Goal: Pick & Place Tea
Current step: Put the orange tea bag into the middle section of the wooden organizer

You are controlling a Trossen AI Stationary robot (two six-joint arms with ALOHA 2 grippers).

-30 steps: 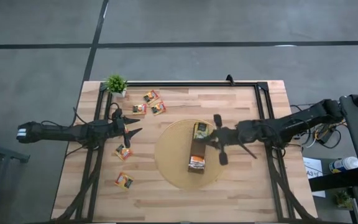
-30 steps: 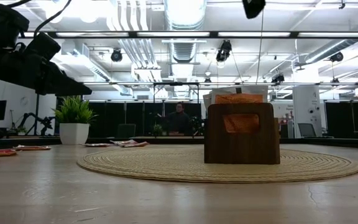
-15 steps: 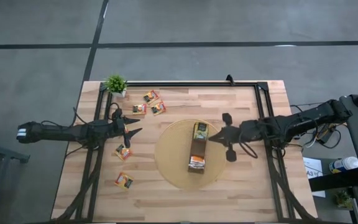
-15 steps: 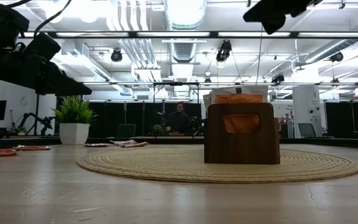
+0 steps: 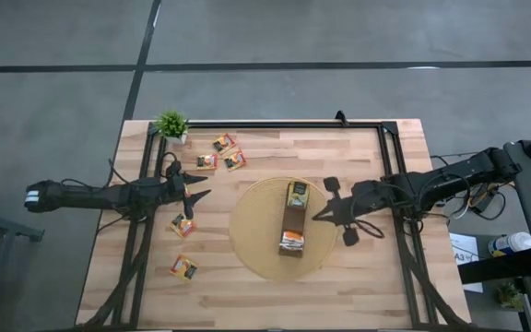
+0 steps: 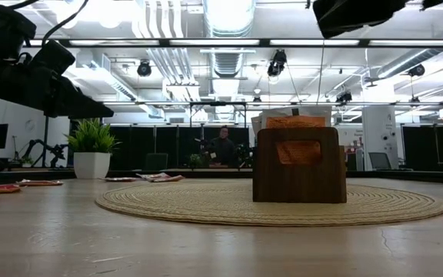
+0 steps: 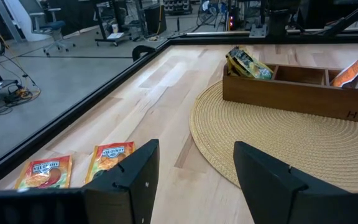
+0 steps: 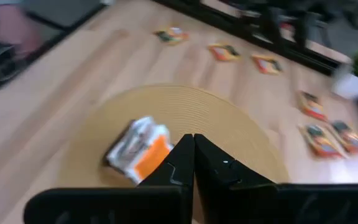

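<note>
Standing between placements — right gripper (image 5: 319, 216) pinched shut and empty beside the long box (image 5: 293, 231) on the round mat (image 5: 247, 242). Left gripper (image 5: 192, 191) half open over loose tea sachets (image 5: 182, 224) near the bench's left edge — next: descend, close on one.

Six small flat square tea sachets (image 5: 183, 267) loose on tabletop; one long brown wooden box (image 5: 293, 230); one round woven mat (image 5: 256, 242); one green potted plant (image 5: 171, 124).
</note>
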